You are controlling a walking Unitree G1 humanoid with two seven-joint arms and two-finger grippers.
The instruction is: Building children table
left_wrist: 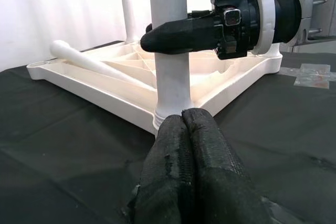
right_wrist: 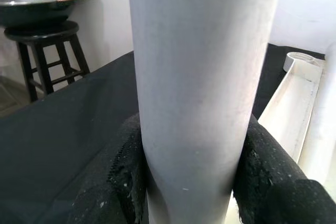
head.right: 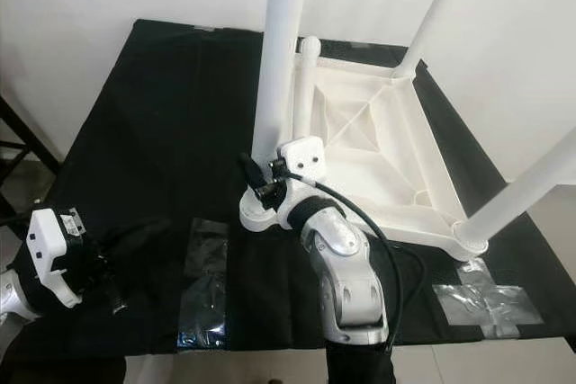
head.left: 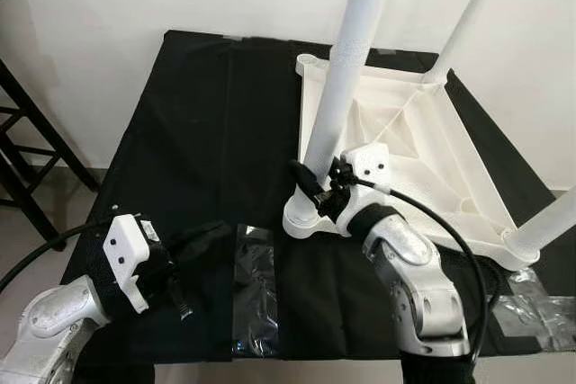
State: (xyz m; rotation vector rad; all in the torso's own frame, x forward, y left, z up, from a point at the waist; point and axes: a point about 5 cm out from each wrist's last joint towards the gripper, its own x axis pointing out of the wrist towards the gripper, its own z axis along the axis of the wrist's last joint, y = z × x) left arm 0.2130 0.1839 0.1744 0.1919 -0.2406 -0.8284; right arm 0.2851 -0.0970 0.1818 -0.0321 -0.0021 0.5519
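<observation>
A white children's table top (head.left: 432, 146) lies upside down on a black cloth (head.left: 198, 132). Three white legs stand up from its corners: the near-left leg (head.left: 346, 69), a far-right leg (head.left: 468, 15) and a near-right leg (head.left: 553, 222). Another loose leg (head.right: 306, 87) lies inside the top along its far-left edge. My right gripper (head.left: 315, 188) is shut on the near-left leg (right_wrist: 189, 77) just above its socket, its fingers (right_wrist: 118, 171) pressing on both sides. My left gripper (left_wrist: 182, 116) rests low on the cloth at the front left, shut and empty, pointing at that leg's base.
A strip of clear tape lies flat on the cloth between the two arms. Silver tape (head.left: 540, 312) holds the cloth at the front right. A black stool (head.left: 22, 150) stands off the table's left side. A white wall is close behind.
</observation>
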